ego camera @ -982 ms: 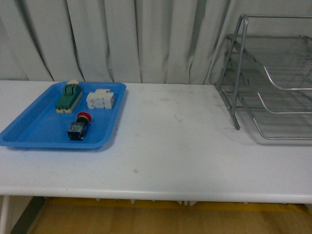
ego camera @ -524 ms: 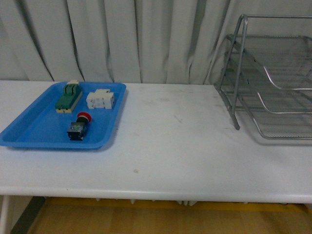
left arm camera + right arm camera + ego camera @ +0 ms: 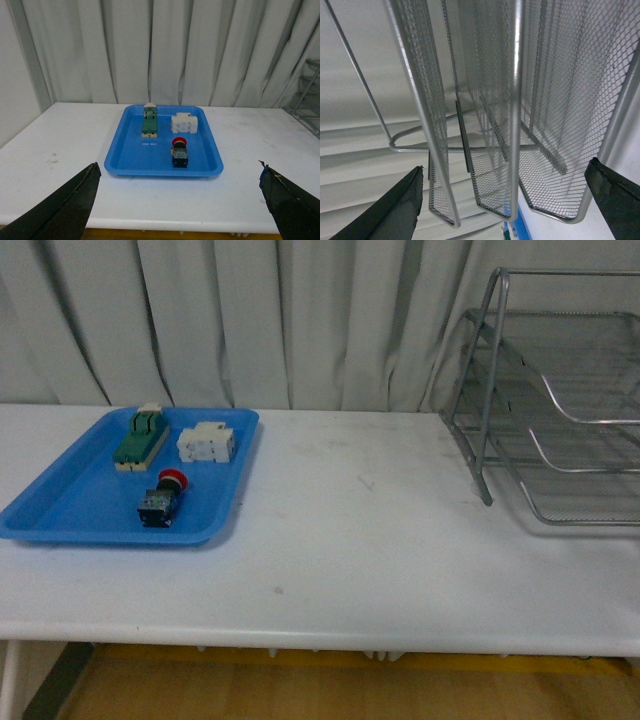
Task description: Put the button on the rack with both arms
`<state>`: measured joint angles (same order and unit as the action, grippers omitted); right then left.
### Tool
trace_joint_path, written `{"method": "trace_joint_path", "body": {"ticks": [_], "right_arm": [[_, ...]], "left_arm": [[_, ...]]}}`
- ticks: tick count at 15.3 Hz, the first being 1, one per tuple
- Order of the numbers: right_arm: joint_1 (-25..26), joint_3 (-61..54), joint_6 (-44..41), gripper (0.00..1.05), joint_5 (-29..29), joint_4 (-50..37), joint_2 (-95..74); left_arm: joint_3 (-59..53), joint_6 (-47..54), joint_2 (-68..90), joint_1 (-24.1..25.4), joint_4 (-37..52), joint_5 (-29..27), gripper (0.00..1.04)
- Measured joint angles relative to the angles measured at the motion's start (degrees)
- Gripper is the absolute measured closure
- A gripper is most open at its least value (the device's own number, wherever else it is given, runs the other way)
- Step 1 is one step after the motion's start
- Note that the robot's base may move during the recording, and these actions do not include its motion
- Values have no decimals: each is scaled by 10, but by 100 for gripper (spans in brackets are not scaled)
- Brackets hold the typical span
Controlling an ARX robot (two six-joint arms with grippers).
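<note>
While neither arm shows in the front view, each wrist camera catches its own tool close up: the left gripper (image 3: 177,207) has its two dark fingers spread wide with nothing between them, and the right gripper (image 3: 502,205) is likewise spread wide and empty. Beyond the left fingers lies the white table (image 3: 380,540), and on its left part sits the flat blue tray (image 3: 70,505). The button (image 3: 162,498) rests inside that tray, in its nearer half, lying on its side with the red cap turned toward the far edge and the black-and-blue body toward the robot. Behind it, apart from it, are a green rectangular block (image 3: 140,438) and a white blocky part (image 3: 206,444), side by side in the tray's far half. The wire-mesh rack (image 3: 489,390) stands well apart on the right of the table, its three tiers holding nothing that can be seen; the right wrist view is filled with its mesh and tubes at close range. A pale curtain (image 3: 250,320) closes off the back. Judging by this, nothing of the task is done yet: the button has not been gripped, and the pick-up, the likely pass between arms and the placing on the rack all remain.
</note>
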<state>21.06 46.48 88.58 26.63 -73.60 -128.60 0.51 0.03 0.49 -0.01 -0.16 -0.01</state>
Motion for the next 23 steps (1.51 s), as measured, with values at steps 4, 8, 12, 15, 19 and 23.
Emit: {"method": "trace_joint_path", "body": {"ticks": [4,8,12,15,19,23], "right_arm": [[1,47,-28,6,7,-2,-27],[8,72,-51,6,14,0,-45],[8,89,-66,6,17,-1,-60],[7,80,-68,6,25,-1,-63],[7,80,-75,6,26,-1,-64],[8,119,-111,7,26,0,-89]], "left_arm": [[0,0,0,0,0,0,7],[0,0,0,0,0,0,7],[0,0,0,0,0,0,7],[0,0,0,0,0,0,7],[0,0,0,0,0,0,7],[0,0,0,0,0,0,7]]}}
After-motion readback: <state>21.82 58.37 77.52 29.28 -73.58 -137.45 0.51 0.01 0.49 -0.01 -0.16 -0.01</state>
